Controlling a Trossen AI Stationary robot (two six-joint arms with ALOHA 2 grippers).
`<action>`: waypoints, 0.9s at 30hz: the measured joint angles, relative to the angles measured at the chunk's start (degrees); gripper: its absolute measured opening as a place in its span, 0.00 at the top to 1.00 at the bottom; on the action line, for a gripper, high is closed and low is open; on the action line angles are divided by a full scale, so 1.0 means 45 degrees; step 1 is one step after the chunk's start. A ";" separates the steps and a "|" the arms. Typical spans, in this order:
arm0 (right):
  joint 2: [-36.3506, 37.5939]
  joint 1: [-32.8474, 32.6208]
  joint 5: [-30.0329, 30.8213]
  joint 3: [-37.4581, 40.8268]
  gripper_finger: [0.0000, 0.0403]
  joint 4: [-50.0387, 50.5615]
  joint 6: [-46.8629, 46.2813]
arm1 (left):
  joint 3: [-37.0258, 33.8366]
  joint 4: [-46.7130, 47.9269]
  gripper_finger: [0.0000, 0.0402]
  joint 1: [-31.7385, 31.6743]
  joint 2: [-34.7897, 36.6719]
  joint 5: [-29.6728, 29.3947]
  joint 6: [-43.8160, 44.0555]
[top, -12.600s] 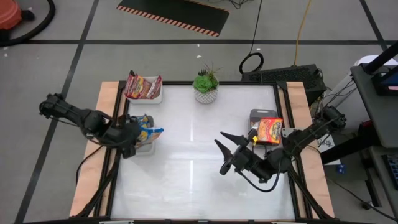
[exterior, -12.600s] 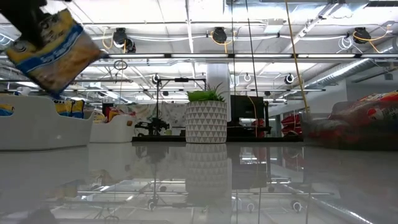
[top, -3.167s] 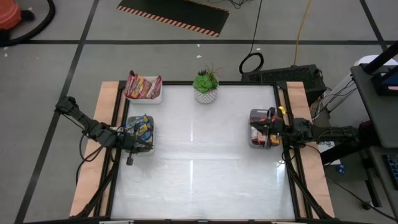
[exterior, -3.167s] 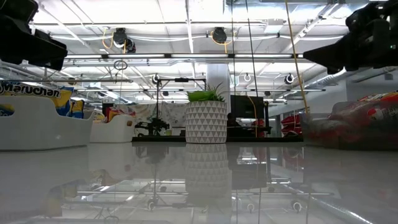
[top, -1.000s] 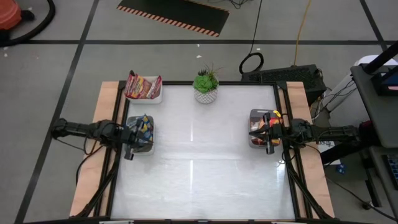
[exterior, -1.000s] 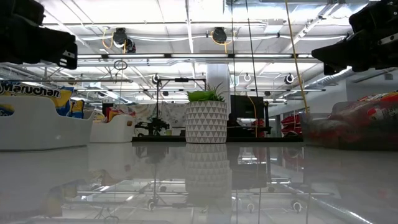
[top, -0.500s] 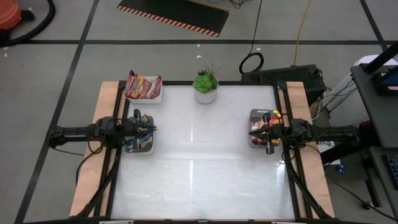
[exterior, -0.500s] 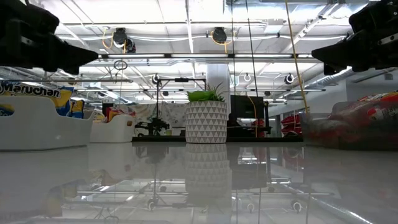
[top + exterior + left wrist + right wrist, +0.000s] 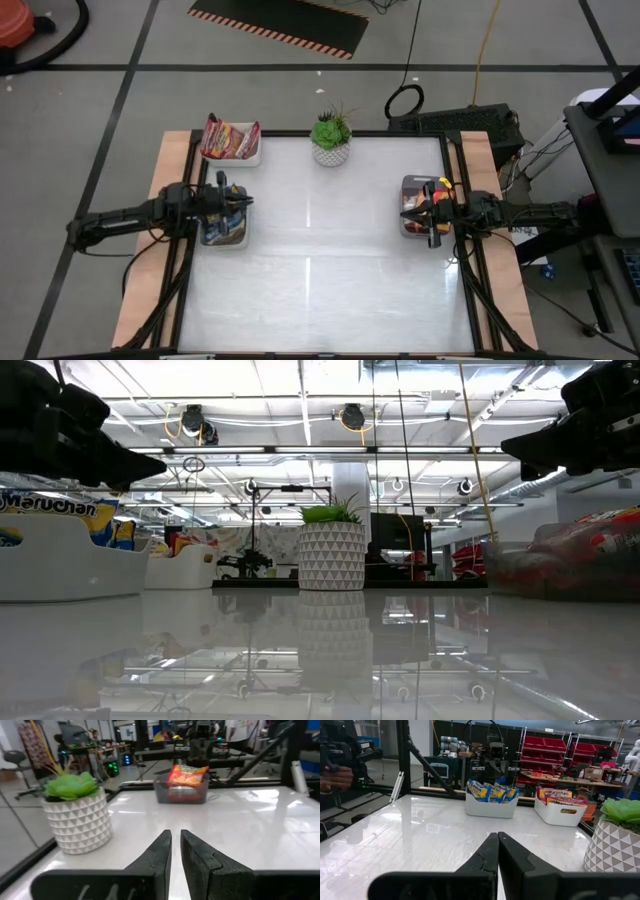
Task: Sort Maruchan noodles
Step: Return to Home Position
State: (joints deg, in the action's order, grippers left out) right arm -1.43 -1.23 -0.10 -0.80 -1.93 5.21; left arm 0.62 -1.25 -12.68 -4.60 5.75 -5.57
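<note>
Arms reach in from opposite side edges of the table (image 9: pixel 320 285). The left gripper (image 9: pixel 176 834) hangs over the pale tray (image 9: pixel 490 810) at the left edge, its fingers drawn to a thin slit with nothing between them. The right gripper (image 9: pixel 498 836) hangs over the grey bin (image 9: pixel 181 796) at the right edge, fingers pressed together, empty. Blue-and-yellow noodle packets (image 9: pixel 492 791) stand on edge in the pale tray. Dark red/pink packets (image 9: pixel 560 796) fill a white tray (image 9: pixel 559 814) at the far left corner, just beyond the pale tray. Orange-red packets (image 9: pixel 187 774) sit in the grey bin, one rising above its rim. A potted plant (image 9: pixel 331 140) stands mid far edge.
</note>
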 joint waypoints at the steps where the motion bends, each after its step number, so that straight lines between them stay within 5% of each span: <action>1: 0.0000 0.0002 -0.0002 0.0000 1.00 0.0000 0.0000 | 0.0000 -0.0034 0.89 0.0009 -0.0048 0.0129 0.0133; 9: 0.0000 0.0000 0.0000 0.0000 1.00 0.0000 0.0000 | -0.0010 -0.0205 0.99 0.1047 0.0178 0.0917 0.0942; 17: 0.0000 0.0002 0.0000 0.0000 1.00 0.0000 0.0000 | -0.0010 0.0086 0.99 0.2186 0.0862 -0.1282 0.1023; 27: 0.0000 0.0000 -0.0002 0.0000 1.00 0.0000 0.0000 | -0.0010 -0.0034 1.00 0.3524 0.0986 -0.1278 0.0577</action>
State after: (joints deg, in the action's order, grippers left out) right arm -1.43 -1.23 -0.11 -0.80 -1.93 5.21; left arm 0.58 -1.40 3.18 -0.16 0.00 -2.98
